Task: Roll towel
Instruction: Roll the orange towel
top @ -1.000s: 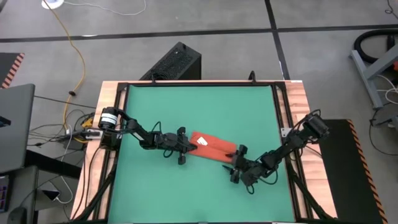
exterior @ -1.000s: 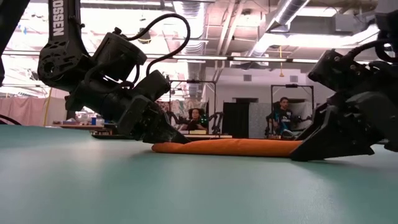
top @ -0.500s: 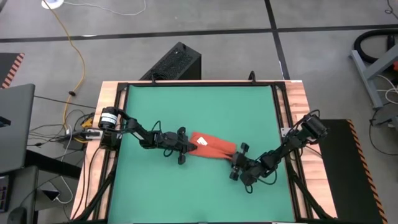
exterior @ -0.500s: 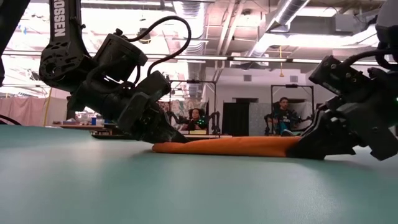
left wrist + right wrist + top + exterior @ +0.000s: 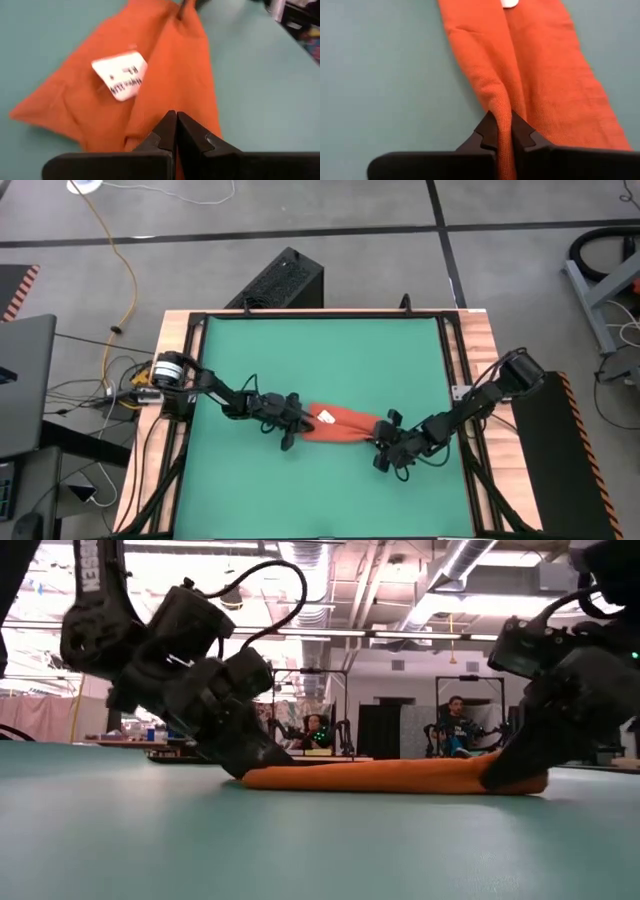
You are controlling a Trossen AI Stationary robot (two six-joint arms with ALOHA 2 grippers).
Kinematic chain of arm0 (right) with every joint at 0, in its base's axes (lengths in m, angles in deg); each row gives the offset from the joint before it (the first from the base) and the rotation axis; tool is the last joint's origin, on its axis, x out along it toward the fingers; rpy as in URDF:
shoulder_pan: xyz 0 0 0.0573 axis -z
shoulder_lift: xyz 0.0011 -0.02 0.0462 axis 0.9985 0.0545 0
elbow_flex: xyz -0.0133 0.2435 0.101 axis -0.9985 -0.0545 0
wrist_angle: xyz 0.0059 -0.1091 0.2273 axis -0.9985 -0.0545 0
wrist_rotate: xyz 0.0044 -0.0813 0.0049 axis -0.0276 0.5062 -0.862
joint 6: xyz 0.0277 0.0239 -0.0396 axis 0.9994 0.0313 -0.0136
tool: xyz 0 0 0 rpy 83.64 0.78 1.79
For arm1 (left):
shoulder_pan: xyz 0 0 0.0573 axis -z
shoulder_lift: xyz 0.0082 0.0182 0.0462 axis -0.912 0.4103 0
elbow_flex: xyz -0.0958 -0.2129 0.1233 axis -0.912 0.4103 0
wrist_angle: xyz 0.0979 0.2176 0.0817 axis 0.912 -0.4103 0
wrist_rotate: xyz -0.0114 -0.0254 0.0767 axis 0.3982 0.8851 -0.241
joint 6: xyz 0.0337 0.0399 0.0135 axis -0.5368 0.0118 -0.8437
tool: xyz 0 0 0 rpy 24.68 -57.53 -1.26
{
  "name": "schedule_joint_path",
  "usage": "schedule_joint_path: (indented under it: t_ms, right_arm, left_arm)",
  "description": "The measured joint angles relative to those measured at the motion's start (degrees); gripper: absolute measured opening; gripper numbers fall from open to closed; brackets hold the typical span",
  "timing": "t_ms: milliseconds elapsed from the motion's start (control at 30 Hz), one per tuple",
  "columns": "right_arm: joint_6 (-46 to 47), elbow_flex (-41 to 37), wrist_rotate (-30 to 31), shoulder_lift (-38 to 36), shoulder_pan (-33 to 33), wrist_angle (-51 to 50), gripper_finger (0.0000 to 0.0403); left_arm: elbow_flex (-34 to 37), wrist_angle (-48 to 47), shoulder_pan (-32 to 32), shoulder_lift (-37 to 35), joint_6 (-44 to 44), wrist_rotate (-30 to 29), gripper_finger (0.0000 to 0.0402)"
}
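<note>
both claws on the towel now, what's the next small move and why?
Probably lift the right claw slightly and carry its end toward the left claw to start the roll. The soft orange-red cloth towel lies flat on the green mat, each claw pinching one end, so nothing is curled yet.

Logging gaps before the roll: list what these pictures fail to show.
- Tag print: left wrist view, blurred.
- Towel top: low view, seen edge-on.
- Towel ends: high view, under the left gripper and right gripper.
- Towel's far end: right wrist view, cut by the edge.
</note>
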Motion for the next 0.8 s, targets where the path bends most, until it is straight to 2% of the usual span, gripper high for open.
schedule_joint_path:
  t_ms: [100,300,433,533,667,800]
  right_arm:
    - [-0.7,0.0,-3.8,-1.8,0.9,-0.5,0.0022]
    - [-0.8,0.0,-9.9,-3.6,2.3,-1.1,0.0022]
    - [-1.3,0.1,-10.7,-3.8,2.3,-1.3,0.0022]
    - [-1.3,0.1,-11.2,-3.8,2.3,-1.5,0.0022]
    - [-1.1,0.1,-11.2,-3.8,2.3,-1.9,0.0022]
    - [-1.0,0.1,-11.2,-3.8,2.2,-2.1,0.0022]
  left_arm:
    - [0.2,-2.1,0.8,-4.9,-2.7,-1.0,0.0]
    - [0.2,0.4,1.5,-6.7,-23.2,-13.7,0.0]
    - [0.0,3.5,1.4,-5.7,-34.3,-13.9,0.0]
    - [-1.2,3.3,1.1,-5.8,-40.5,-11.8,0.0]
    - [-2.4,1.7,-0.2,-4.9,-43.7,-7.3,0.0]
    - [-3.9,1.8,-1.5,-1.7,-44.8,-5.7,0.0]
